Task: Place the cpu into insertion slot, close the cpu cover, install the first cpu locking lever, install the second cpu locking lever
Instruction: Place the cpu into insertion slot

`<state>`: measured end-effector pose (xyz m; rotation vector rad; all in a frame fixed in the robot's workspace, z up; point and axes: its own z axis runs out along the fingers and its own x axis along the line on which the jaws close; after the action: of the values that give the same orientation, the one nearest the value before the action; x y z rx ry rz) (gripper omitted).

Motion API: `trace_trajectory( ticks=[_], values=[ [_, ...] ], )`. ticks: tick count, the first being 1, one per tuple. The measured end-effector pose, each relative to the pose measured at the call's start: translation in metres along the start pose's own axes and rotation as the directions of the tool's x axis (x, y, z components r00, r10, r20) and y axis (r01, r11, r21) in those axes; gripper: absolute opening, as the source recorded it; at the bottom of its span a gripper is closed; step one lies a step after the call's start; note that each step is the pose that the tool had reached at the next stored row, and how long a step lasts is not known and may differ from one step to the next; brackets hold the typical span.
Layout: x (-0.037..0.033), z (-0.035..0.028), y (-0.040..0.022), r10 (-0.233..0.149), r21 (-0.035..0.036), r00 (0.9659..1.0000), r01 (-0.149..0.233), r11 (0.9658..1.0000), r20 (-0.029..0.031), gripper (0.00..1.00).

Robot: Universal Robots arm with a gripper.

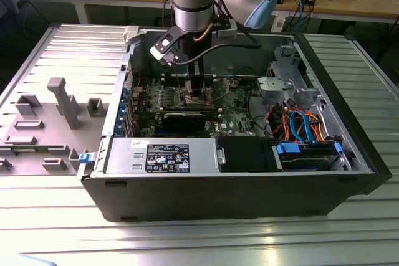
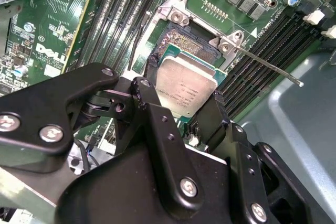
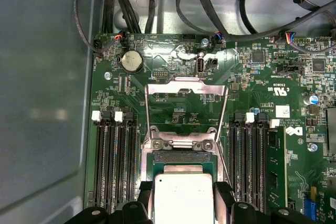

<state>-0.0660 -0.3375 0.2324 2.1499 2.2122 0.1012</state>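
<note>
My gripper (image 2: pixel 184 102) is shut on the cpu (image 2: pixel 187 80), a flat square chip with a silvery top, its black fingers (image 3: pixel 145 198) pressing two opposite edges. The cpu (image 3: pixel 184 195) hangs low over the insertion slot (image 2: pixel 184 43), covering most of the dark socket; I cannot tell whether it touches. The cpu cover (image 3: pixel 186 86), a thin silvery frame with a square window, stands flipped open beyond the insertion slot (image 3: pixel 181 157). A thin locking lever (image 2: pixel 268 66) sticks out free from one corner of the socket. In the exterior view the gripper (image 1: pixel 196 88) reaches down into the open computer case (image 1: pixel 218 188).
Long black memory slots (image 3: pixel 115 161) flank the socket on both sides. Black cables (image 3: pixel 210 9) run along the case wall beyond the board. A drive cage with orange and blue cables (image 1: pixel 299 123) fills the exterior view's right of the case. A grey fixture (image 1: pixel 62 101) stands outside, on the exterior view's left.
</note>
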Motion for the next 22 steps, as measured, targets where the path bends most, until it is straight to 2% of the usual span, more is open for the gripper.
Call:
trace_trajectory(
  ticks=[11,12,13,15,22],
  values=[
    [0.0001,0.0007,0.0,0.0,-0.0004,1.0,0.0,1.0,-0.0001,0.55],
    [0.0001,0.0008,0.0,0.0,-0.0002,1.0,0.0,1.0,0.001,0.55],
    [0.0,0.001,-0.0001,0.0,-0.0002,1.0,0.0,1.0,0.0048,0.55],
    [0.0,0.0016,-0.0001,-0.001,-0.0017,1.0,0.001,1.0,0.0071,0.55],
    [0.0012,0.0093,-0.0007,0.003,-0.0024,1.0,-0.003,1.0,0.0081,0.55]
  ],
)
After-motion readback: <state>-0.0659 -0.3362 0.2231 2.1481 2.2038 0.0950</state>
